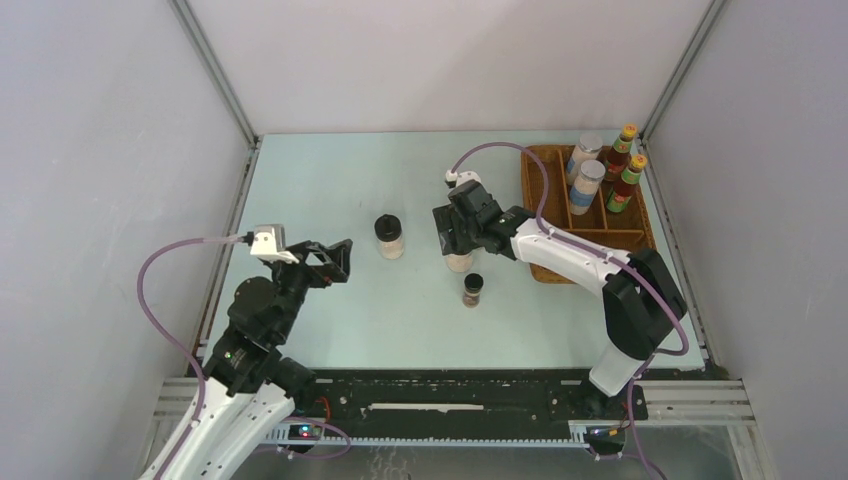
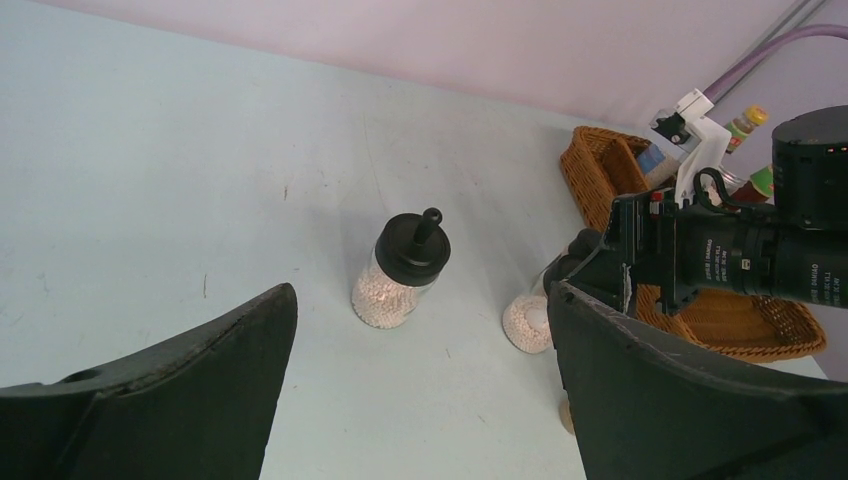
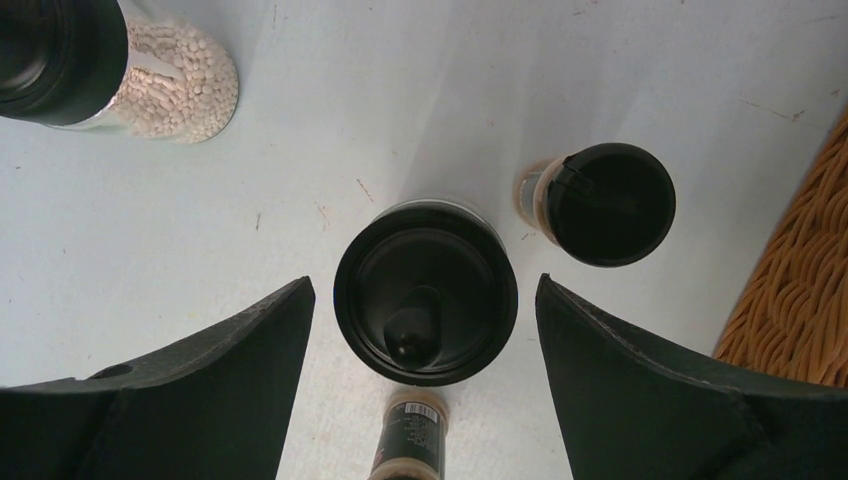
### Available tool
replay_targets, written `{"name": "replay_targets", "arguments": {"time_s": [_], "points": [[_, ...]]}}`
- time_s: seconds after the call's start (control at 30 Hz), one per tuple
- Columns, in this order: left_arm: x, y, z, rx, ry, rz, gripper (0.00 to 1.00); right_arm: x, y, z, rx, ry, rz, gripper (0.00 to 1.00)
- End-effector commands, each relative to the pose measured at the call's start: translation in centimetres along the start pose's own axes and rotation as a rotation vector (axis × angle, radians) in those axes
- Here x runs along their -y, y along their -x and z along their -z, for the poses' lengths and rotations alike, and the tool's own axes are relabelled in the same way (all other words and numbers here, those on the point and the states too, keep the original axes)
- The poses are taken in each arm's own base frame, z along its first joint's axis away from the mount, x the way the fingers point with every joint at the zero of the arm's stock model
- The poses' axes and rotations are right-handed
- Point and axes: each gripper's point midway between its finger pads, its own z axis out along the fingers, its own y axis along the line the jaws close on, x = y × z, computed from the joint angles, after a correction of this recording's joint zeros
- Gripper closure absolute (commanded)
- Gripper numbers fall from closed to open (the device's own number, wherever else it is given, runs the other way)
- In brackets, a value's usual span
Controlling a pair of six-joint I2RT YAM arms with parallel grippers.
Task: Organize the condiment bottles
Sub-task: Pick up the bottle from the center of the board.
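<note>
Left pincer [image 1: 343, 262] hangs over the surface [image 1: 330, 180] at the left, jaws wide apart, holding nothing. Right of it a black-lidded white jar [image 1: 390, 238] stands alone. Next, the right pincer [image 3: 423, 283] straddles a second black-lidded jar [image 3: 425, 330], jaws apart and clear of its lid, with tiny dark jars [image 3: 610, 205] close by. Far right, the wicker tray [image 1: 526, 188] holds two silver-lidded jars [image 1: 586, 185] and two red sauce bottles [image 1: 625, 182]

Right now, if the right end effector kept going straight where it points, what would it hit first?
The right end effector would probably meet the black-lidded jar first: it stands right below, between the open fingers. The gap is hard to judge.
</note>
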Motion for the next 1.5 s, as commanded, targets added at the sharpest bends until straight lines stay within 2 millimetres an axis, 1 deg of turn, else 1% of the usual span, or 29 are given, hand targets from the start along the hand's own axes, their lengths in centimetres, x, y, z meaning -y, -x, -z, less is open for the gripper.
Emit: {"name": "replay_targets", "arguments": {"time_s": [0.0,0.23,0.43,0.53,0.6,0.67,0.83,1.07,1.47], "points": [[0.1,-0.8,-0.6,-0.006,-0.006,-0.001,0.00,-0.2,0.8,-0.4,0.026,0.020,-0.021,0.11],[0.0,-0.9,-0.7,-0.011,-0.001,-0.006,0.00,-0.1,0.9,-0.8,0.025,0.032,-0.026,0.15],[0.0,-0.9,-0.8,-0.014,-0.001,-0.006,0.00,0.0,1.0,-0.9,0.024,0.043,-0.028,0.27],[0.0,-1.0,-0.8,-0.016,-0.001,-0.007,0.00,0.0,0.8,-1.0,0.017,0.044,-0.029,0.36],[0.1,-1.0,-0.8,-0.015,-0.003,-0.004,0.00,0.0,0.7,-1.0,0.012,0.043,-0.027,0.44],[0.1,-0.9,-0.8,-0.012,-0.005,-0.004,0.00,0.1,0.5,-0.9,0.006,0.039,-0.025,0.58],[0.2,-0.8,-0.6,-0.007,-0.014,0.002,0.00,0.1,0.5,-0.4,0.012,0.019,-0.012,0.99],[0.4,-0.3,-0.3,0.010,-0.024,0.006,0.00,-0.4,1.2,1.0,0.046,0.006,0.011,1.00],[0.4,0.2,0.3,0.031,-0.034,0.014,0.00,-1.7,4.0,4.9,0.132,0.041,0.024,1.00]]}}
